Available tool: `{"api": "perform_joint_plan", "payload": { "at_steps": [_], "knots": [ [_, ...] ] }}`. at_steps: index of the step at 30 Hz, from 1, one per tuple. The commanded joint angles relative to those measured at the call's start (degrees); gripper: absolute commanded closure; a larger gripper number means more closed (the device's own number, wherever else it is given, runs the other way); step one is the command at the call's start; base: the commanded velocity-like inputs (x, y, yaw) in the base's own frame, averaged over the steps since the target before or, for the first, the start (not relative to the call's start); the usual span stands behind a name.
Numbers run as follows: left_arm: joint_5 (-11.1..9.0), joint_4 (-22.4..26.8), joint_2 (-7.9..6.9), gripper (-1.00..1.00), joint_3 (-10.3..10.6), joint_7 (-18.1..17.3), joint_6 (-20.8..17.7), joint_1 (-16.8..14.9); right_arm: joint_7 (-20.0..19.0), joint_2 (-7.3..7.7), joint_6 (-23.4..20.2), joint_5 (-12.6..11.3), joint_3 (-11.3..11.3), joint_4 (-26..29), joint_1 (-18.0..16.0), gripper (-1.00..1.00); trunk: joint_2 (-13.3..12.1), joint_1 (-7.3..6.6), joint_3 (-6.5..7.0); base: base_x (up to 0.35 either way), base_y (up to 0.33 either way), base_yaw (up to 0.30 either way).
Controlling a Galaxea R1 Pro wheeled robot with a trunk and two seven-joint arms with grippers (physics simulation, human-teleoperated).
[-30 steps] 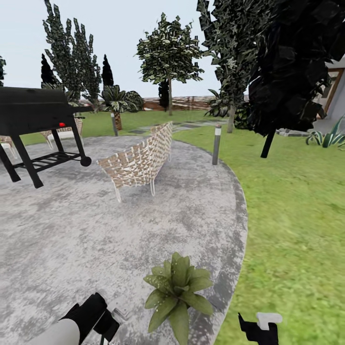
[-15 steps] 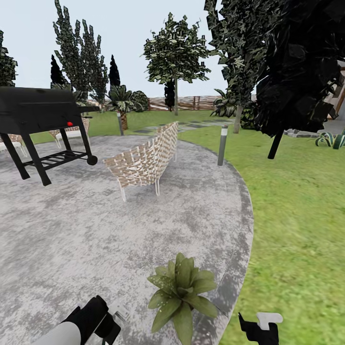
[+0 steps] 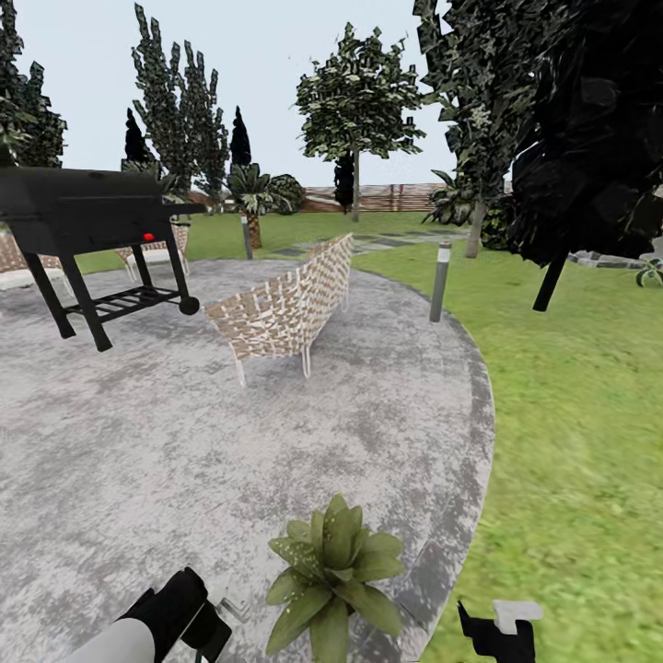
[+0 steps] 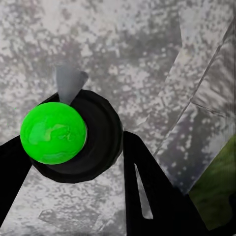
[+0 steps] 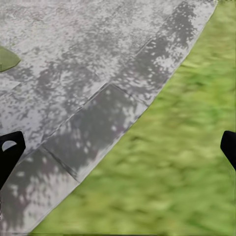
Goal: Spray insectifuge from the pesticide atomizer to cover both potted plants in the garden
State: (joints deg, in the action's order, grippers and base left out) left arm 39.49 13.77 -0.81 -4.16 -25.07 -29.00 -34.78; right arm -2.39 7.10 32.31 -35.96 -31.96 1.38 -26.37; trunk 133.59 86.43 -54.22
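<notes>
One potted plant (image 3: pixel 331 571), a low rosette of broad pointed green leaves, sits on the grey paved patio (image 3: pixel 184 442) near its right rim, close in front of me. The pesticide atomizer (image 4: pixel 73 140) appears end-on in the left wrist view as a dark round body with a bright green cap and a pale nozzle. My left gripper (image 4: pixel 73 147) is shut on it, one black finger on each side. In the head view the left gripper (image 3: pixel 207 626) hangs just left of the plant, a pale part of the atomizer (image 3: pixel 230 608) poking out. My right gripper (image 3: pixel 497 631) is open over the patio edge and lawn.
A woven chair (image 3: pixel 285 313) stands mid-patio and a black grill (image 3: pixel 92 221) at the back left. A short grey post (image 3: pixel 440 281) marks the patio's far edge. Lawn (image 3: pixel 580 414) stretches right, with trees and a brown slat fence (image 3: pixel 387 196) behind.
The whole head view has shifted: the far things slid right and the plant slightly left, so the camera moved. Both arms keep their places in the picture.
</notes>
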Motion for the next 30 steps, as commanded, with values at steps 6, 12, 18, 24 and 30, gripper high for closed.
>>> {"api": "perform_joint_plan", "payload": {
  "at_steps": [6, 12, 18, 24, 30],
  "knots": [
    [0.50, 0.47, -0.04, 1.00, -0.41, -0.32, -0.27, -0.02, -0.25, 0.02, 0.12, -0.60, -0.34, 0.02, 0.00, -1.00, 0.03, -0.03, -0.05, -0.236, -0.065, 0.266],
    [0.42, 1.02, -0.64, 1.00, -0.41, -0.62, 1.32, -0.39, -0.25, 0.05, 0.12, -0.67, -0.30, 0.02, 0.00, -1.00, 0.03, -0.03, -0.05, -0.019, -0.002, 0.054],
    [2.64, 1.08, -0.26, 1.00, 6.58, -2.88, 4.09, -1.11, -0.25, 0.03, 0.12, -0.65, -0.31, 0.02, 0.00, -1.00, 0.03, -0.03, -0.05, 0.000, 0.000, 0.001],
    [5.31, 1.08, -0.76, 1.00, 7.89, -13.51, 2.98, -4.27, -0.25, 0.02, 0.12, -0.61, -0.30, 0.02, 0.08, -1.00, 0.03, -0.03, -0.05, 0.000, 0.000, 0.000],
    [5.84, 1.08, -0.01, 1.00, 7.98, -14.58, -5.11, -7.08, -0.25, 0.02, 0.12, -0.68, -0.30, 0.02, 0.17, -1.00, 0.03, -0.03, -0.05, 0.000, 0.000, 0.000]
  ]
}}
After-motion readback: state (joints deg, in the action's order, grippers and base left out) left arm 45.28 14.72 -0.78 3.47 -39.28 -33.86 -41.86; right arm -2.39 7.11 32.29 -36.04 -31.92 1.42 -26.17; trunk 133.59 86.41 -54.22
